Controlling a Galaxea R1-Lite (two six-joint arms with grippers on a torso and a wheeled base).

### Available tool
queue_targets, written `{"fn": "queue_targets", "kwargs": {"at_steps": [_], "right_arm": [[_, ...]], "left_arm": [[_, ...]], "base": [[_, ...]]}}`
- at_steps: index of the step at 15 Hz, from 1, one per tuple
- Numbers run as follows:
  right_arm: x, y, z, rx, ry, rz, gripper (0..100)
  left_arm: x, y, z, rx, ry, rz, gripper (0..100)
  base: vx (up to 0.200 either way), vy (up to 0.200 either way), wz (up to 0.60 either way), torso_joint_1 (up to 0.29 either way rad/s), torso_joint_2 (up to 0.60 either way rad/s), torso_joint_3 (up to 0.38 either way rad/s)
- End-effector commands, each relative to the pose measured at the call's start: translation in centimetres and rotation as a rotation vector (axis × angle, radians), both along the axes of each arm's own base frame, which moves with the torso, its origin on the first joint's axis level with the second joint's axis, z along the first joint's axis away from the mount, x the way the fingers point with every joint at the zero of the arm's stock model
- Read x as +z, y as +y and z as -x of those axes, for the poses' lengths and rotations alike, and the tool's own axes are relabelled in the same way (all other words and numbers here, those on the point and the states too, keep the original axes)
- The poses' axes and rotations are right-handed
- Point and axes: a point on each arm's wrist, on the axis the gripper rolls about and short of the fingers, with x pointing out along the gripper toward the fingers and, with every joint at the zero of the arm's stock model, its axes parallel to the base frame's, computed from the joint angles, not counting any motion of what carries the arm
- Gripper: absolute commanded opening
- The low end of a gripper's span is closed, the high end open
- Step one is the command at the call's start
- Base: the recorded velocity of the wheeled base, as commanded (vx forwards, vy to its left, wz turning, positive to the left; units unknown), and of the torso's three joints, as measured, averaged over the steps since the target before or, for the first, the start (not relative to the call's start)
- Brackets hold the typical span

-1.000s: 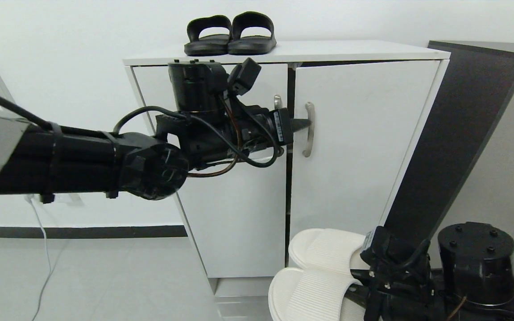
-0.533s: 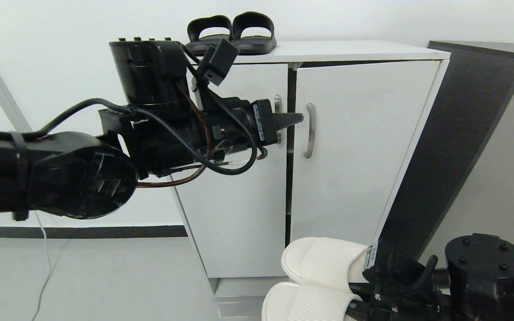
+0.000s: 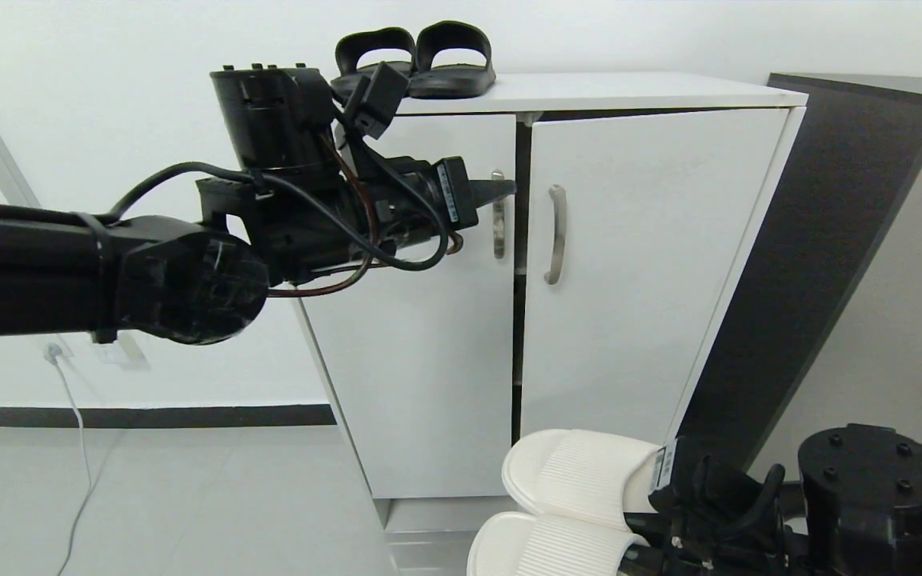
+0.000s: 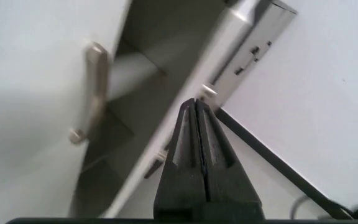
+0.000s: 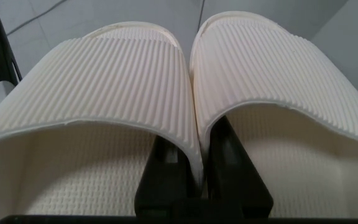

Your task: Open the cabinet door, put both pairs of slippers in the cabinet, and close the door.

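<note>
Left gripper (image 3: 503, 190), fingers shut on nothing, hangs at the left handle (image 3: 498, 232) beside the dark gap where the right door (image 3: 637, 264) stands ajar. Black slippers (image 3: 429, 64) top the cabinet (image 3: 629, 90), partly hidden by the arm. Right gripper (image 5: 197, 168) pinches the white slippers (image 3: 569, 480), cut off at the head view's lower edge

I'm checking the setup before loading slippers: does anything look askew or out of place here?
Yes: the white cabinet's right-hand door stands slightly ajar, with a dark gap along its top and inner edge, while the left-hand door sits flush. The pair of black rubber slippers rests on the cabinet's top, not inside.
</note>
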Motion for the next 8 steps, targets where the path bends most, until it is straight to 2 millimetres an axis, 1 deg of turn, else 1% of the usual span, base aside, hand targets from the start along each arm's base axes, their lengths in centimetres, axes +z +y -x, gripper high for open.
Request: {"fn": "queue_targets", "kwargs": {"at_steps": [1, 5, 8], "right_arm": [[-0.2, 0.1, -0.1, -0.001, 0.005, 0.008, 0], [-0.7, 0.3, -0.3, -0.004, 0.017, 0.024, 0], [-0.7, 0.3, -0.3, -0.004, 0.017, 0.024, 0]], "left_arm": [[-1.1, -0.9, -1.9, 0.008, 0.018, -0.008, 0], [-1.7, -2.0, -3.8, 0.019, 0.012, -0.004, 0], [-1.8, -2.4, -4.1, 0.016, 0.009, -0.002, 0]], "base": [[0.0, 0.0, 0.0, 0.0, 0.0, 0.0], [0.0, 0.0, 0.0, 0.0, 0.0, 0.0], [0.0, 0.0, 0.0, 0.0, 0.0, 0.0]]}}
